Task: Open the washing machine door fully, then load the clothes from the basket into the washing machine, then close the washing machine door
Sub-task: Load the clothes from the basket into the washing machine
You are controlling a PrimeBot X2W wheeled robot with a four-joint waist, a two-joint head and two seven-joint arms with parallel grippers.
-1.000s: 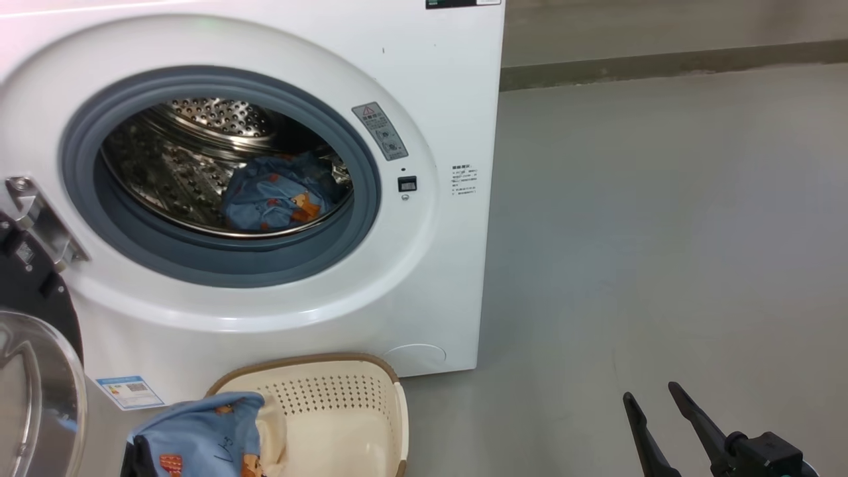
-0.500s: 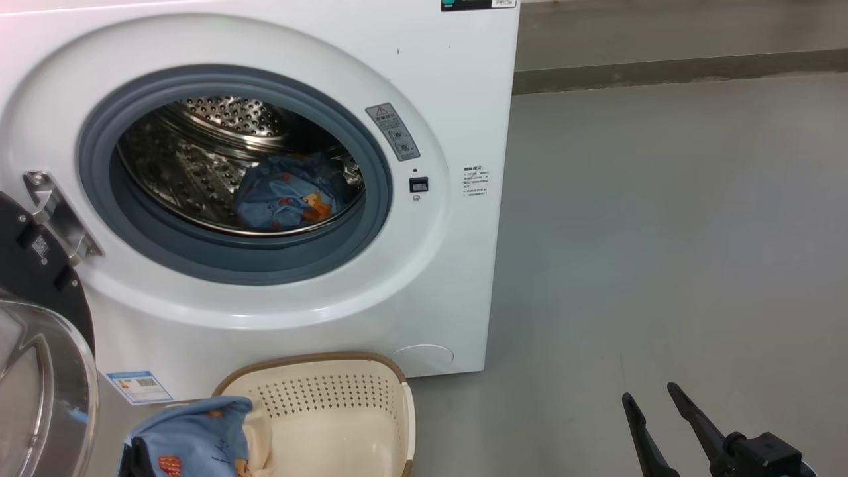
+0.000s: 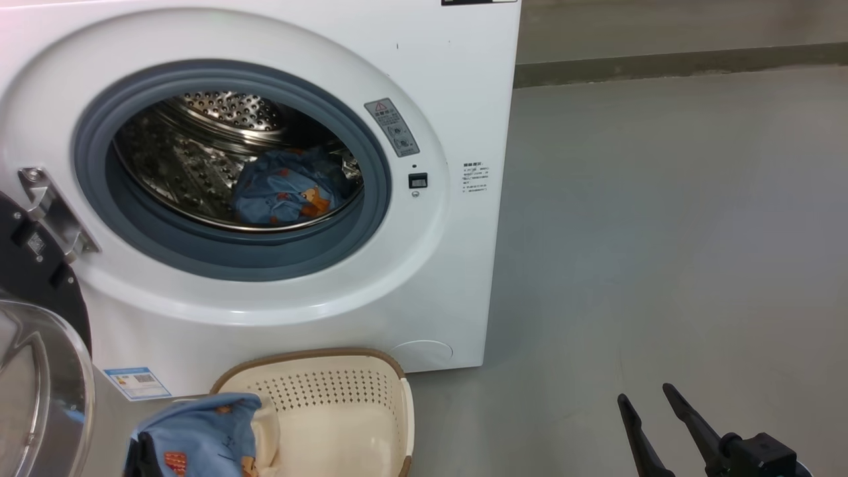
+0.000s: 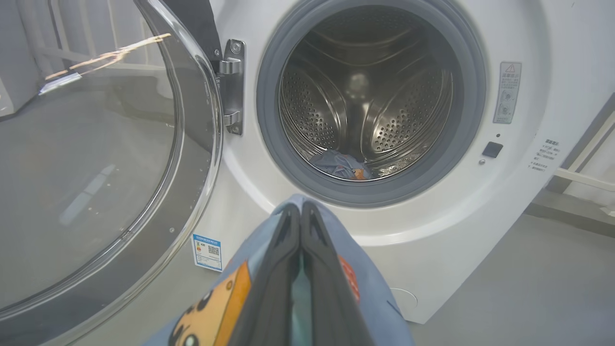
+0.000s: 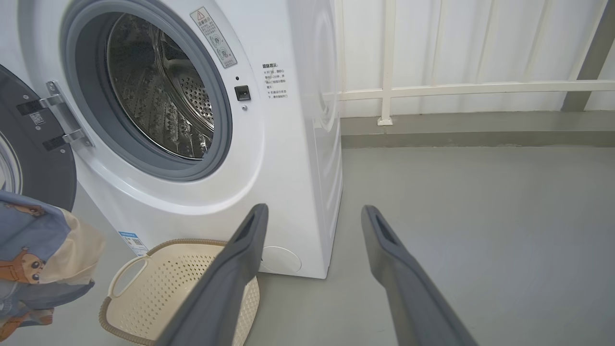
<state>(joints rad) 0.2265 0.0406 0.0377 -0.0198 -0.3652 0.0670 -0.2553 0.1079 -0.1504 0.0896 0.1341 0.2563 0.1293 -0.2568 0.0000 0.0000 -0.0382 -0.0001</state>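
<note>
Presently, from the left: the washing machine door (image 4: pixel 96 168) is swung wide on its metal hinge (image 4: pixel 231 86), glass dome outward. A blue label (image 3: pixel 138 383) sits low on the front panel with a square code; its print is too small to read. The left gripper (image 4: pixel 300 209) has its fingers pressed together, clamped on the clothes (image 3: pixel 199 430), blue bear-print cloth with a cream piece, hanging over the left end of the basket (image 3: pixel 331 361) and below the drum (image 4: pixel 365 96) mouth. One blue garment (image 3: pixel 285 189) lies in the drum of the washing machine (image 3: pixel 430 66). Judged step: loading. To do it well, raise the bundle above the lower lip of the grey seal (image 3: pixel 265 262), steer through the middle of the mouth away from the door glass, and let go deep inside beside the lying garment, so no cloth trails over the seal. A warning sticker (image 3: pixel 392 127) right of the seal shows a red triangle; its text is illegible. The printed lines (image 3: pixel 475 179) further right cannot be read, and no brand can be made out. The right gripper (image 3: pixel 643 392) has its fingers apart and holds nothing, idle over the floor (image 3: pixel 662 232), well apart from the machine.
</note>
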